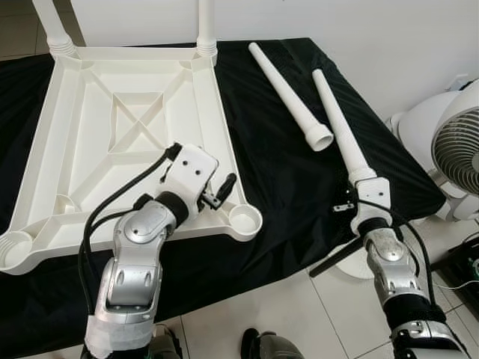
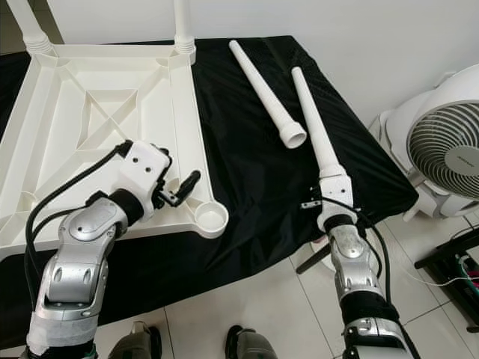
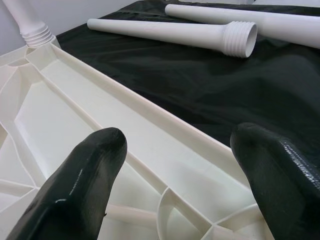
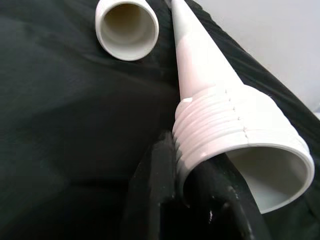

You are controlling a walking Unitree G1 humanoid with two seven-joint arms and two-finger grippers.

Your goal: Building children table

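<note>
A black cloth (image 1: 284, 187) covers the work surface across most of the frame, likely to keep the white parts from scuffing and sliding. On it, filling the upper left, lies the white plastic tabletop (image 1: 112, 142), turned underside up so its corner sockets face the ceiling. Two legs already stand in the far corners at the top edge, the far left leg (image 1: 51, 26) and the far right leg (image 1: 206, 26). The near right socket (image 1: 245, 219) is an open ring, waiting for a leg, and the near left one at the lower left edge looks unfilled too.

At the right edge of the frame a white fan (image 1: 456, 146) stands on the tiled floor, beside the cloth.

Two loose legs lie on the cloth in the upper middle. The free leg (image 1: 288, 93) rests with its threaded collar pointing toward the lower right. The held leg (image 1: 337, 123) runs just beside it, and the right gripper (image 4: 192, 200) has its black fingers pinched on the threaded wide end, as the right wrist view shows; I'd guess that grip lets the thread be steered into a socket.

The left gripper (image 3: 177, 165), in the lower centre of the frame, hovers with its fingers spread over the tabletop's rim near the open socket, gripping nothing, perhaps ready to steady the top.
</note>
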